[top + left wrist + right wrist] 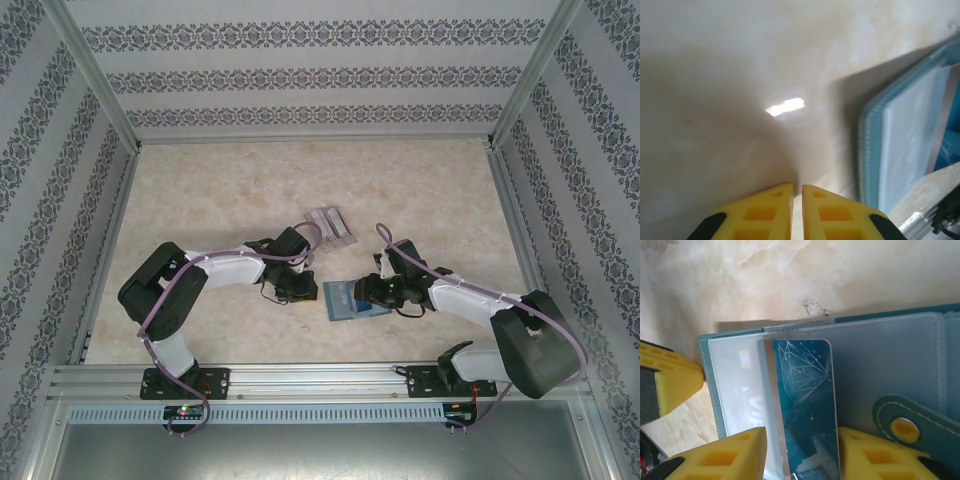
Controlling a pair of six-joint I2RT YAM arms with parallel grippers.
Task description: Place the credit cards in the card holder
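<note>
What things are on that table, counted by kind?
Pincers: 2, left pincer and right pincer
Card holder: 1
Blue card: 1
Clear plastic rack: 1
Total: 5

We are seeing the card holder (352, 298) lying open on the counter (220, 200), toward the near edge and roughly midway between the two arms. The left end effector (298, 290) is sitting just left of it, low over the counter. The right end effector (372, 291) is hanging over the card holder from the right. Behind the card holder, farther from the arms, a clear plastic rack (330, 228) is standing on the counter, apart from it. From the right wrist we are finding one card (805, 400) lying on the card holder's inside, between the right end effector's two fingers. Whether it is sitting inside a pocket we cannot tell. The snap tab (910, 427) is lying to that card's right.
</note>
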